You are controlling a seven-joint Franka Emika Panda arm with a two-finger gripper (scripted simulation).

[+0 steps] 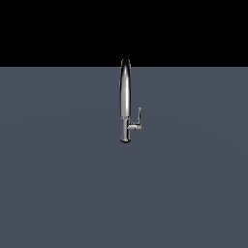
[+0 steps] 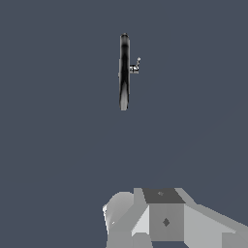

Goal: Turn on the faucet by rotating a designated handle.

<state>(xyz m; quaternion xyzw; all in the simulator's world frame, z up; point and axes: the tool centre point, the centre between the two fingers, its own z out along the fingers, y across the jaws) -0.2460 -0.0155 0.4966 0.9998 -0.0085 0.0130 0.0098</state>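
Note:
The faucet [image 1: 125,97] is tall, slim and chrome, with a high arched spout on a short cylindrical base, and it stands upright on the grey floor. The handle [image 1: 135,123] is a small chrome L-shaped lever on the side of the base toward the exterior view's right, its thin tip pointing up. In the wrist view the faucet [image 2: 124,72] shows from above as a narrow dark strip, with the handle [image 2: 135,67] sticking out beside it. The gripper's fingers show in neither view. The faucet lies well away from the wrist camera.
A flat grey floor [image 1: 58,184] surrounds the faucet. A white and grey blocky part of the arm [image 2: 164,218] fills one edge of the wrist view. A black background lies above the floor's far edge.

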